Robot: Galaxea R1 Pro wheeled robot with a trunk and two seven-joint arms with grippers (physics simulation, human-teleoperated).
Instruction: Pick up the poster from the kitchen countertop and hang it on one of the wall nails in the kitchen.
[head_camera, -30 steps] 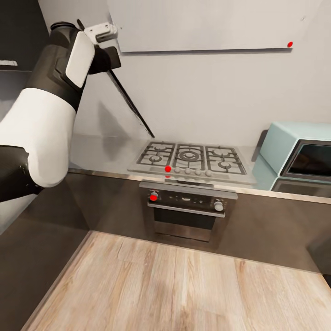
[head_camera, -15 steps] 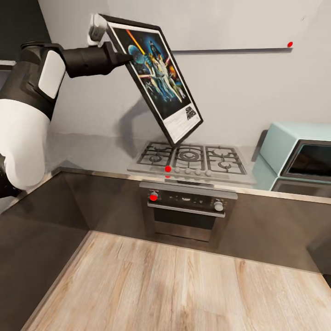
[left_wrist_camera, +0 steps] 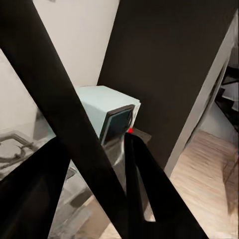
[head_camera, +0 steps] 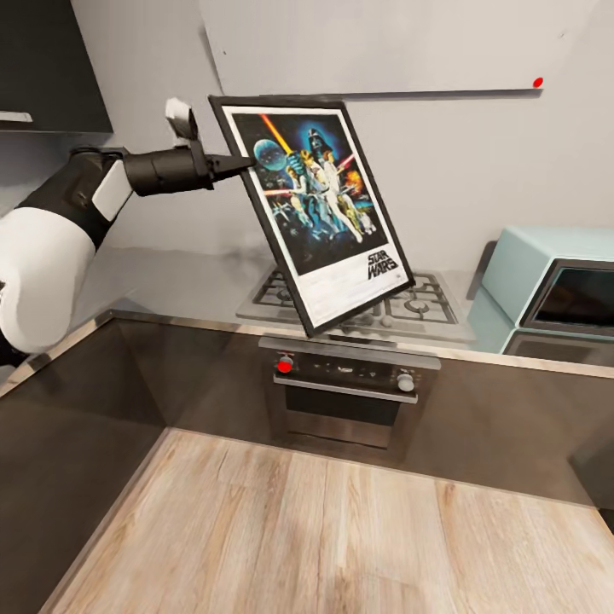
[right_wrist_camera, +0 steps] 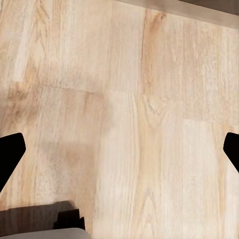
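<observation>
The poster (head_camera: 320, 209), a black-framed Star Wars print, hangs tilted in the air in front of the wall, its lower corner over the steel hob (head_camera: 426, 298). My left gripper (head_camera: 247, 160) is shut on the poster's left edge near the top. In the left wrist view the frame edge (left_wrist_camera: 64, 109) runs as a dark bar between the two fingers (left_wrist_camera: 149, 189). The pale-grey kitchen countertop (head_camera: 188, 281) lies below. A small red dot (head_camera: 537, 83) sits on the wall at the upper right. My right gripper (right_wrist_camera: 119, 149) is open above the wooden floor.
A teal oven-like appliance (head_camera: 554, 281) stands on the counter at the right, also seen past the frame (left_wrist_camera: 104, 112). A built-in oven (head_camera: 350, 384) sits under the hob. A dark upper cabinet (head_camera: 51, 60) hangs at the left. Wood floor (head_camera: 324, 537) spreads in front.
The left arm has swung down and to the right, turning the poster from edge-on to face the camera. The poster is lower and now covers part of the hob.
</observation>
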